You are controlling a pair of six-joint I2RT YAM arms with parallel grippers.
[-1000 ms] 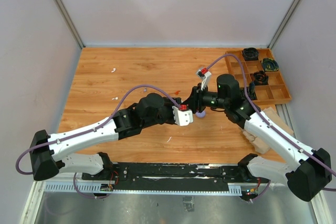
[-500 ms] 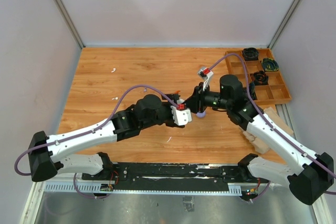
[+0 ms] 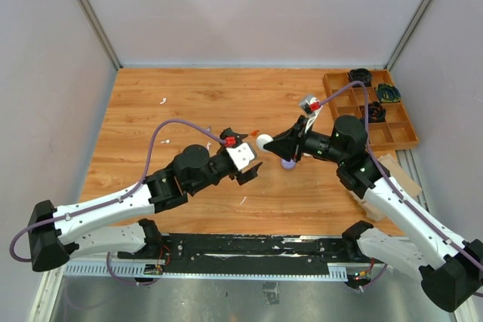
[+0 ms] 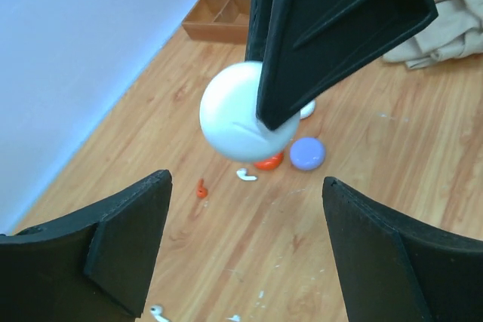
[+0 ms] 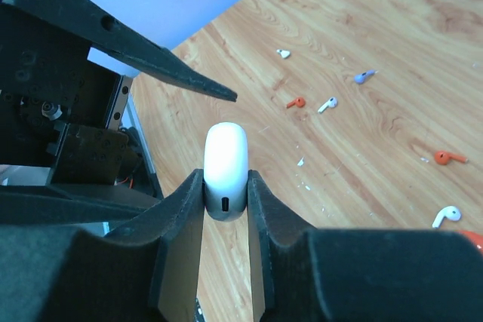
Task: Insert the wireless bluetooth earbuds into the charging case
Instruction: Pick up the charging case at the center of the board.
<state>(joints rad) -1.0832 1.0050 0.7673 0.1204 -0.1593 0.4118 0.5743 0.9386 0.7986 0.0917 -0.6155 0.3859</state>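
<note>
A round white charging case (image 5: 226,167) is pinched edge-on in my right gripper (image 5: 226,186), a dark slot in its lower rim facing the camera. Seen from above, the case (image 3: 263,141) hangs over the table's middle at the tip of the right gripper (image 3: 273,143). My left gripper (image 3: 249,171) is open and empty, a little to the left of it. In the left wrist view the case (image 4: 241,115) hangs ahead of the wide-apart left gripper (image 4: 245,239). Loose earbuds lie on the wood: white (image 5: 327,104), orange (image 5: 296,102) and pale purple (image 5: 364,76).
A lilac puck (image 4: 307,153) and a red puck (image 4: 269,161) lie under the held case, with a white earbud (image 4: 246,175) and an orange one (image 4: 201,188) beside them. A wooden compartment tray (image 3: 370,111) stands at the back right. Beige scraps (image 3: 377,201) lie by the right arm.
My left gripper has opened, let go of the white case and drawn back to the left. The right gripper has shut on the case and carried it slightly right.
</note>
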